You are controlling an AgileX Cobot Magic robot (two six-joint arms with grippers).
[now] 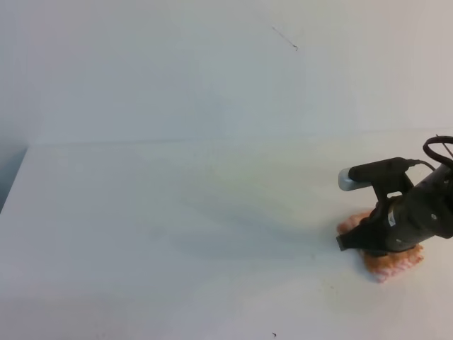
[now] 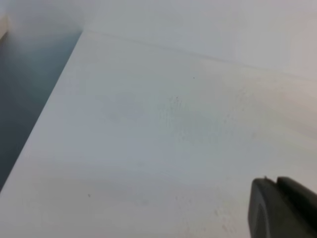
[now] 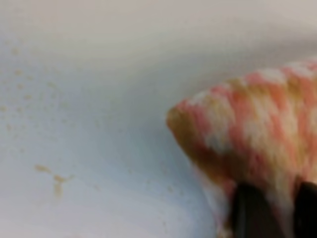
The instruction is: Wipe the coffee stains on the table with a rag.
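Black right arm (image 1: pixel 417 212) with looped cable, grey-tipped camera.

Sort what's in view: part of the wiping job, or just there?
Job:
- mottled pink-orange and white cloth rag
- faint amber-brown coffee streaks
- plain white table
- right gripper, on the rag

Just there:
- left gripper, idle
- pale back wall

Right arm comes in from 3 o'clock of the high view, wrist pitched down, right gripper (image 1: pixel 357 239) low at about 4 o'clock with its 2 dark fingertips (image 3: pixel 252 215) slightly parted. Left gripper (image 2: pixel 282 208) only shows as a dark tip at 5 o'clock of its own wrist view; jaw state unreadable.
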